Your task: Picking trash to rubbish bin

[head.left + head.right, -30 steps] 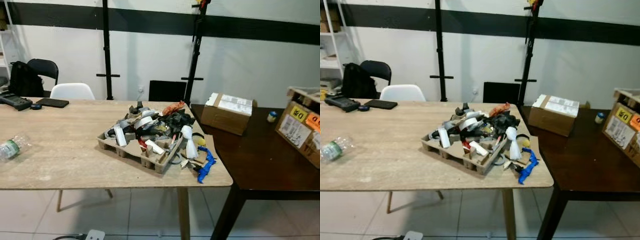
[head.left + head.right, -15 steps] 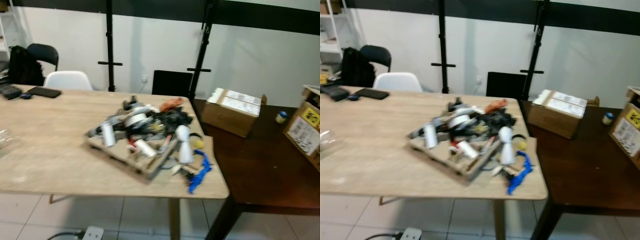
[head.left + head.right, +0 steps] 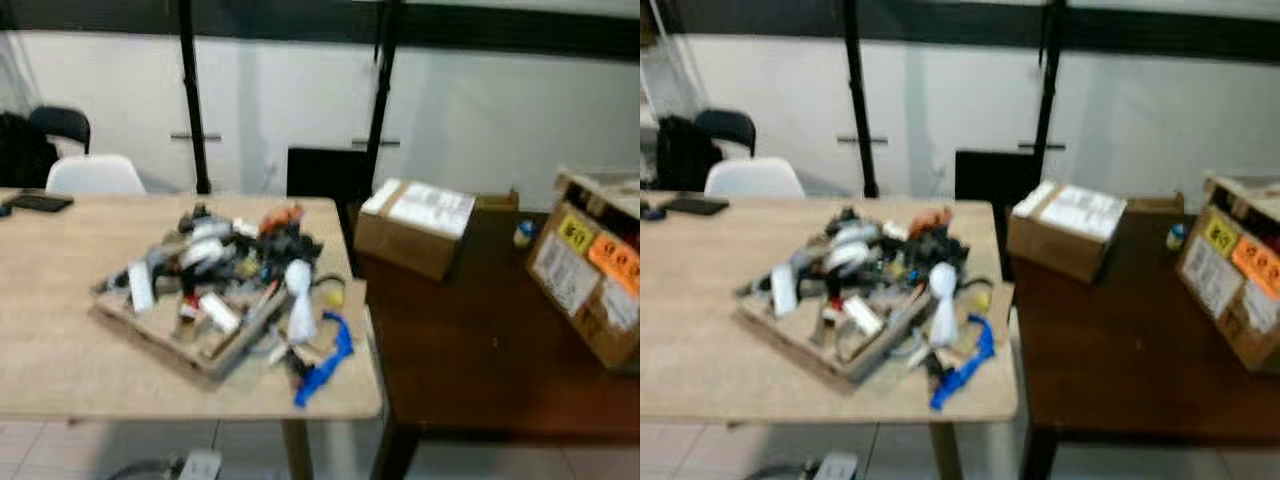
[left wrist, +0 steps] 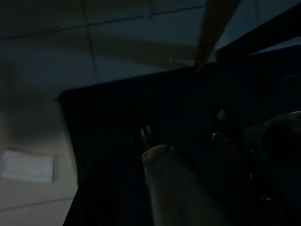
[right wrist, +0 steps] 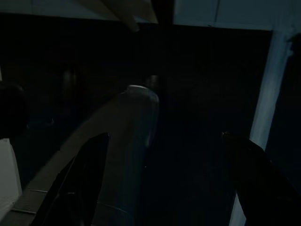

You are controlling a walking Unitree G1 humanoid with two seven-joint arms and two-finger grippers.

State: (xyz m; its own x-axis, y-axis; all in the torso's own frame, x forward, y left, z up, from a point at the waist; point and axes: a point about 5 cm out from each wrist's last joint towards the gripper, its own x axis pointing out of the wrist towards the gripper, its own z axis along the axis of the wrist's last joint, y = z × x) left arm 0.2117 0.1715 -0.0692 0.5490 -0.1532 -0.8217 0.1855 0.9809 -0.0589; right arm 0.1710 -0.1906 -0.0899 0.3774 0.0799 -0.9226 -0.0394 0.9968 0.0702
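Note:
A heap of trash [image 3: 215, 270] lies on a cardboard tray [image 3: 205, 352] near the right end of a light wooden table [image 3: 60, 345]. In the heap are white tubes, grey tape rolls, dark scraps and an orange piece. A bunched-up white piece [image 3: 299, 298] and a blue strip [image 3: 325, 360] lie at its right edge, close to the table's corner. Both arms hang idle low down. The left wrist view is very dark, with pale floor tiles [image 4: 47, 52]. My right gripper [image 5: 164, 141] hangs open in shade, with nothing between its fingers.
A dark brown table [image 3: 480, 350] adjoins on the right, carrying a cardboard box [image 3: 420, 225] and a larger labelled box [image 3: 590, 270]. A white chair [image 3: 95, 175] and two black stands [image 3: 188, 100] stand behind. A power strip [image 3: 200, 465] lies on the floor under the table.
The whole picture has shifted left and blurred, so the camera has turned to the right. The heap and boxes lie as before. The bottle at the table's left has passed out of frame.

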